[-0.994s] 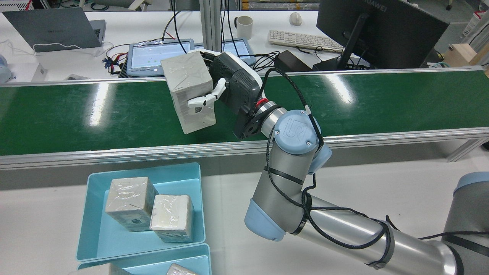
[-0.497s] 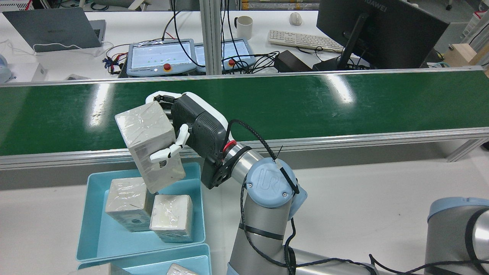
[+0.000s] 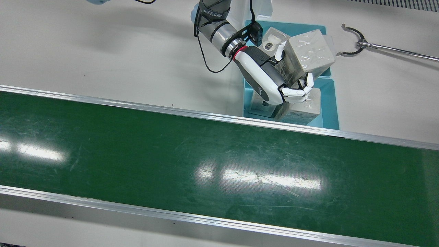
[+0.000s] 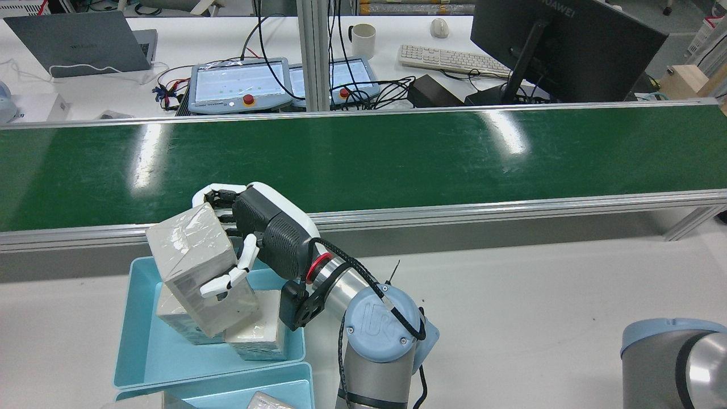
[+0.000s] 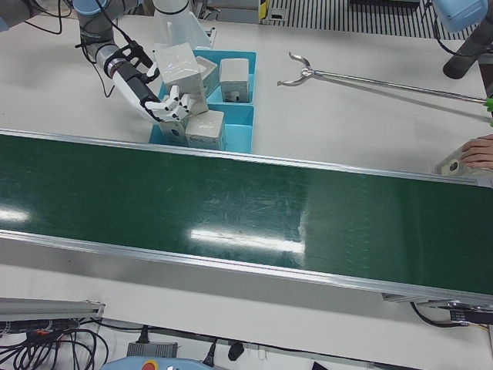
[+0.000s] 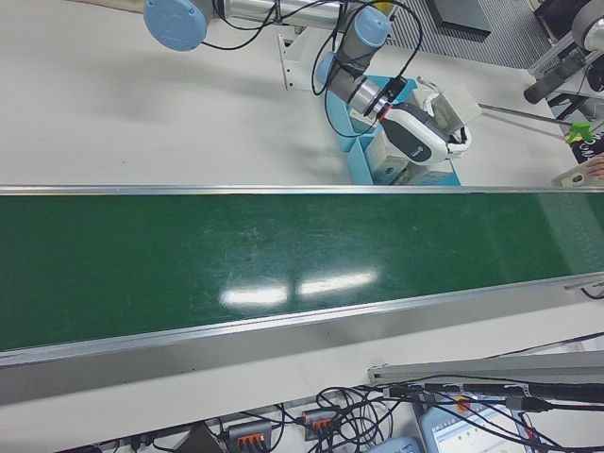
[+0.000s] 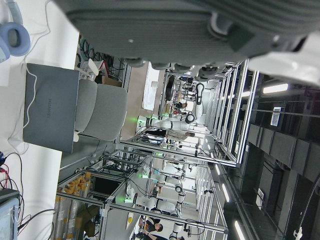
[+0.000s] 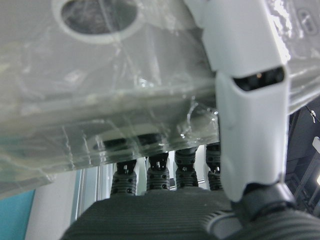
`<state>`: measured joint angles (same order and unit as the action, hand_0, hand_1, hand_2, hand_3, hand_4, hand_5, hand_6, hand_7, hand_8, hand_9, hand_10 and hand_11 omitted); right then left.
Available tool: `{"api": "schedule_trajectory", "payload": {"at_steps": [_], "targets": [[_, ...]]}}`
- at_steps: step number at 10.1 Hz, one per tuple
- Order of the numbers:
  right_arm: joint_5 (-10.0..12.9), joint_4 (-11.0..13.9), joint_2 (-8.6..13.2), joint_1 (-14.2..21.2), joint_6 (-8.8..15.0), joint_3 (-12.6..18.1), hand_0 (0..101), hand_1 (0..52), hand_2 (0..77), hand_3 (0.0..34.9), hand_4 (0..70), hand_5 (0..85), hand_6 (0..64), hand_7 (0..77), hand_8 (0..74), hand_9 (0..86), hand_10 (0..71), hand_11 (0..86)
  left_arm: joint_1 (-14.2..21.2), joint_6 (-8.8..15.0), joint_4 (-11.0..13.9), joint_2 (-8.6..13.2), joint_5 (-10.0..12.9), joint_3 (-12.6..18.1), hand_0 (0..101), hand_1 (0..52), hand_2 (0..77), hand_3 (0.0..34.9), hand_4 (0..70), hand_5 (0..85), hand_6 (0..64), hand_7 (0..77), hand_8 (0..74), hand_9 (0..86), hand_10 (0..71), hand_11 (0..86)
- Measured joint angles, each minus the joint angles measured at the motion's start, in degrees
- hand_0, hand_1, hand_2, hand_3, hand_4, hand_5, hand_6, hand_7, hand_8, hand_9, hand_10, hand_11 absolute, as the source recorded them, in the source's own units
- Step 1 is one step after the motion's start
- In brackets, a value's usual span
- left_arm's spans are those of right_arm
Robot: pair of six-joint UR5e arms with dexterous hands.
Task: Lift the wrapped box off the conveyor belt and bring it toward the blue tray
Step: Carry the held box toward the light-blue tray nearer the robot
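Right hand (image 4: 267, 238) grips the wrapped box (image 4: 199, 267), fingers (image 4: 224, 281) curled over its face; box tilted, held above the blue tray (image 4: 133, 341) and two boxes lying there. Belt (image 4: 397, 153) bare behind. Left-front and right-front views show a reacher tool (image 5: 370, 81) and a person's hand (image 5: 479, 152). Left hand: open and empty.

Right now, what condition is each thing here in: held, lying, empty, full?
wrapped box: held tilted in the air above the blue tray.
right hand: fingers shut around the box.
blue tray: holds two other wrapped boxes.
conveyor belt: nothing on it.
left hand: holding nothing its own camera shows.
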<state>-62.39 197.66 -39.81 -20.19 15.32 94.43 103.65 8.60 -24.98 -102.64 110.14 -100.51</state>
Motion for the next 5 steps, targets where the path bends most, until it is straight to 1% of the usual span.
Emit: {"api": "schedule_trajectory", "payload": {"at_steps": [1,2,3,4,5], "targets": [[-0.1,-1.0,-0.3,0.6,0.3,-0.1,52,0.5,33.8,3.7,39.3,53.5,35.5,63.3,57.3,41.5,51.3,41.5,0.0,0.0,0.0,0.0,0.0,0.0,0,0.0,1.1,0.0,0.0,0.5,0.0,0.5,0.5,0.0,0.0,0.0],[-0.2,-1.5,-0.5,1.0,0.4,-0.1,52,0.5,33.8,3.9,39.8,52.9,34.4,69.3,53.5,44.2,51.3,41.5,0.0,0.0,0.0,0.0,0.0,0.0,0,0.0,1.1,0.0,0.0,0.5,0.0,0.5,0.5,0.0,0.5,0.0],[-0.3,-1.8,-0.5,1.3,0.4,-0.1,53,0.5,30.5,3.8,38.7,49.6,32.2,66.5,48.0,42.5,51.3,41.5,0.0,0.0,0.0,0.0,0.0,0.0,0,0.0,1.1,0.0,0.0,1.1,0.0,0.5,0.5,0.0,0.5,0.0],[-0.4,-1.9,-0.6,1.5,0.5,0.1,55,0.5,30.5,5.7,25.6,38.2,21.3,59.5,28.9,24.5,51.3,38.7,0.0,0.0,0.0,0.0,0.0,0.0,0,0.0,1.1,0.0,0.0,1.1,0.0,0.5,0.5,0.0,0.0,0.5],[-0.5,-2.0,-0.6,1.6,0.5,0.3,55,0.5,30.5,5.7,25.6,38.2,21.3,59.5,28.9,24.5,51.3,38.7,0.0,0.0,0.0,0.0,0.0,0.0,0,0.0,1.1,0.0,0.0,1.1,0.0,0.5,0.5,0.0,0.5,0.0]]}}
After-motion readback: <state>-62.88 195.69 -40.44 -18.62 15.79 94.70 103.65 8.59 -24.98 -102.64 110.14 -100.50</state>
